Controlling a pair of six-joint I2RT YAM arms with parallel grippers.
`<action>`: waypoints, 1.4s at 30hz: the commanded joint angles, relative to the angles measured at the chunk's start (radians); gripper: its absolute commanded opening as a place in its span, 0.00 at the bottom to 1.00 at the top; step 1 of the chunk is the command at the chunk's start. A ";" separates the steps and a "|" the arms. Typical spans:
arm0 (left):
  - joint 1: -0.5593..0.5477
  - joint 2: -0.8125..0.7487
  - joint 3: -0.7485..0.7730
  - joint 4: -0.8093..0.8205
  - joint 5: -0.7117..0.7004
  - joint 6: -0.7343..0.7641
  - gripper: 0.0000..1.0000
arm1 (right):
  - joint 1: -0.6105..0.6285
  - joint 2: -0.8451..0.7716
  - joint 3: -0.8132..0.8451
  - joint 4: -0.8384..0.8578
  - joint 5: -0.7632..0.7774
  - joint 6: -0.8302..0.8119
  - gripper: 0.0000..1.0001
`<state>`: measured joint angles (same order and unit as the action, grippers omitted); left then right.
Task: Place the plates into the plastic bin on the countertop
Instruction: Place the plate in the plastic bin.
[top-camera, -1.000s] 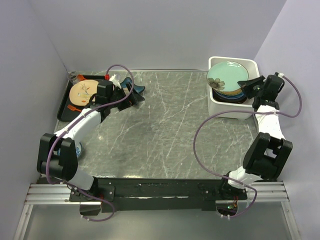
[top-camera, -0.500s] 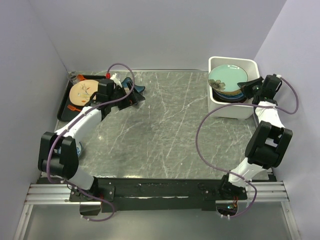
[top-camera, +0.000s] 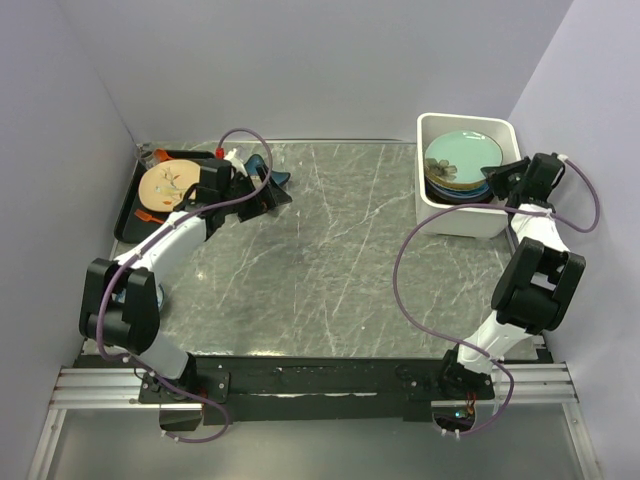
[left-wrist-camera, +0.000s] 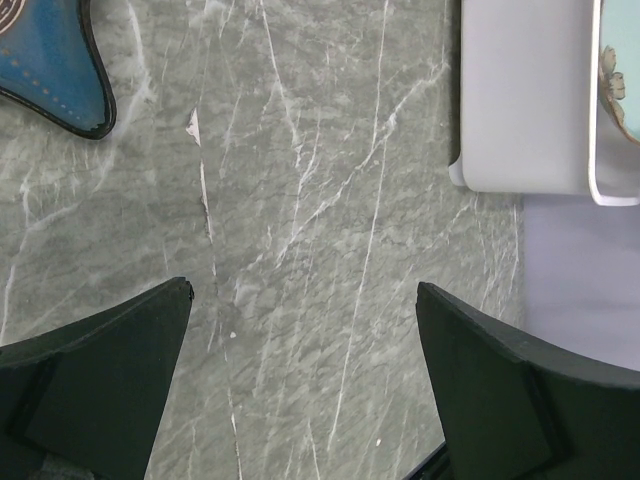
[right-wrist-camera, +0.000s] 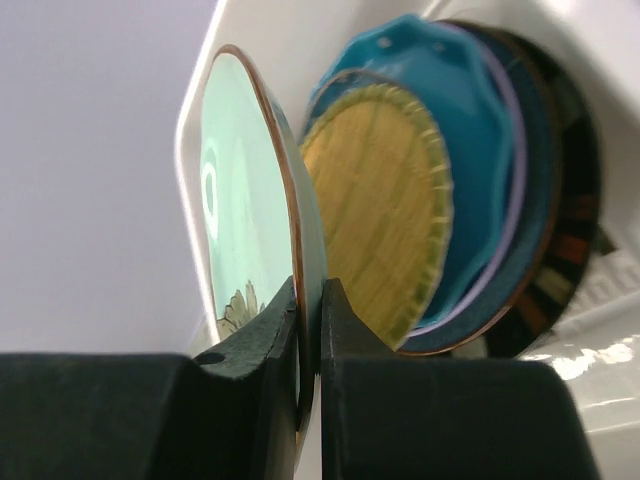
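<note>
- My right gripper (right-wrist-camera: 308, 300) is clamped tight on the rim of the mint-green plate (right-wrist-camera: 245, 200), which is tilted over the plastic bin (top-camera: 455, 218) at the far right.
- Beneath it, inside the bin, I see a stack of plates (right-wrist-camera: 480, 180).
- My left gripper (left-wrist-camera: 305, 292) is spread wide with nothing between its fingers, above the countertop (left-wrist-camera: 300, 180) at the far left.
- A blue plate (left-wrist-camera: 50, 60) lies near it, and a cream plate (top-camera: 165, 185) sits on the black tray (top-camera: 128, 215).

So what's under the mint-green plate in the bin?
A yellow plate, then a teal scalloped plate, then darker rims. The right gripper pinches the mint-green plate at its edge. The stack's lower plates and the bin floor are covered.
</note>
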<state>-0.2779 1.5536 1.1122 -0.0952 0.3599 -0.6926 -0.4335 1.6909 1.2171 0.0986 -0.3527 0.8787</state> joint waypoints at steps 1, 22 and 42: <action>-0.007 0.002 0.032 0.014 -0.004 0.015 0.99 | -0.011 -0.089 -0.022 0.148 0.059 0.013 0.04; -0.012 -0.010 0.017 0.020 -0.025 0.015 0.99 | 0.019 0.012 0.028 0.075 0.031 -0.024 0.33; -0.012 -0.076 0.026 -0.054 -0.133 0.051 0.99 | 0.009 -0.157 0.019 -0.189 0.095 -0.129 0.77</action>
<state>-0.2852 1.5402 1.1122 -0.1329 0.2840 -0.6758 -0.4206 1.6230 1.1915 -0.0223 -0.2909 0.7910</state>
